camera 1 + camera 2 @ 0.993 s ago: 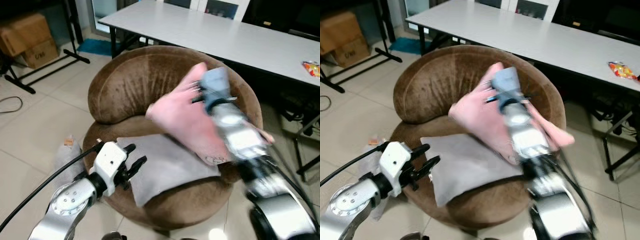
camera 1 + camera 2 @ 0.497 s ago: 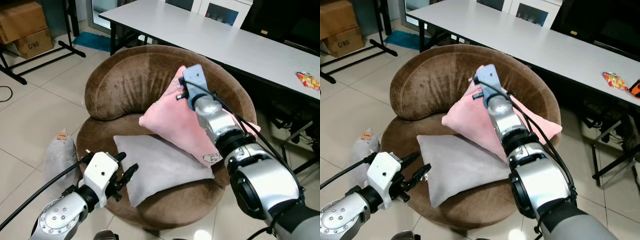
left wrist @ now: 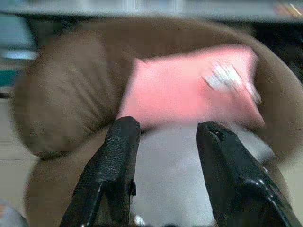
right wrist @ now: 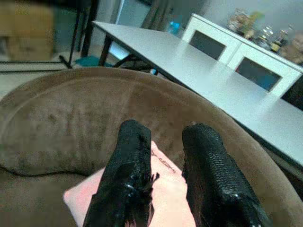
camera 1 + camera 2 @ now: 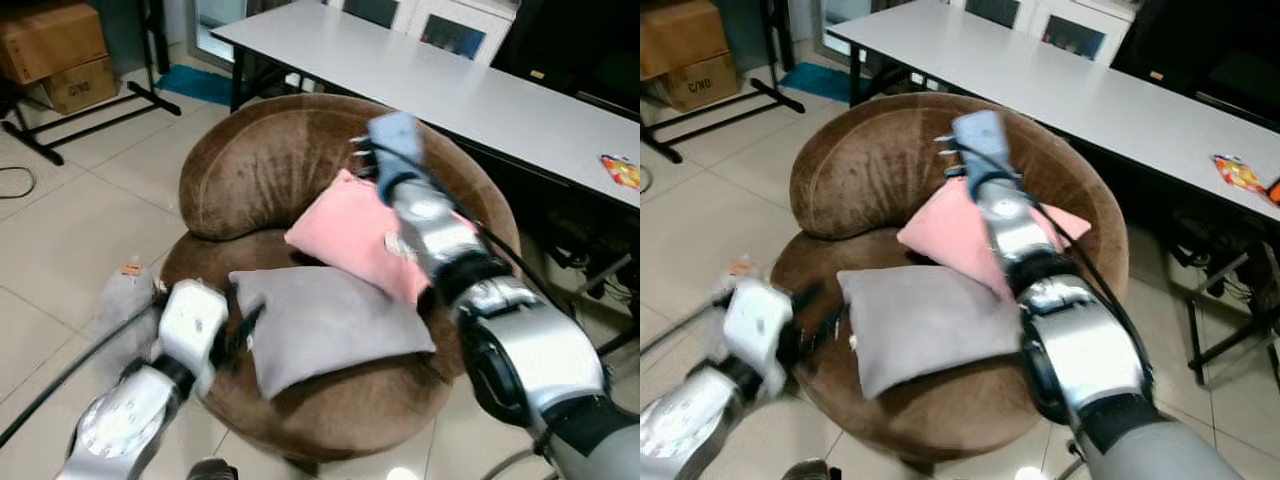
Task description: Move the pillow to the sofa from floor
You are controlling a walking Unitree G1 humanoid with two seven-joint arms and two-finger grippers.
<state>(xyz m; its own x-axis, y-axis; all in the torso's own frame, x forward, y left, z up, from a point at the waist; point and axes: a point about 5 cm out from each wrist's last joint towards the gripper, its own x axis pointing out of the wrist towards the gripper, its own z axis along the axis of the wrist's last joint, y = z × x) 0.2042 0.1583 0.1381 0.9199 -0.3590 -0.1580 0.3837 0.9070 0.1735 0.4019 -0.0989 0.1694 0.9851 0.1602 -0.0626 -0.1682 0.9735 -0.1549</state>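
Observation:
A pink pillow point(image 5: 350, 232) lies on the round brown sofa point(image 5: 255, 165), leaning towards the backrest and partly over a grey pillow point(image 5: 325, 322) on the seat. My right gripper point(image 5: 360, 153) hovers just above the pink pillow's upper corner, open, with nothing between its fingers point(image 4: 132, 156). In the right wrist view the pink pillow point(image 4: 165, 208) lies below the fingers. My left gripper point(image 5: 243, 330) is blurred at the grey pillow's near left edge, open; in its wrist view the pink pillow point(image 3: 189, 87) lies ahead of the fingers point(image 3: 118, 156).
Another grey pillow point(image 5: 122, 298) with a tag lies on the tiled floor left of the sofa. A long white table point(image 5: 450, 80) stands behind the sofa, with a snack packet point(image 5: 620, 170) on it. Cardboard boxes point(image 5: 60, 55) and a black stand point(image 5: 100, 115) are at far left.
The right gripper has let go of the pink pillow, which has settled lower on the sofa. The left gripper has moved slightly left at the grey pillow's edge. The camera has shifted slightly.

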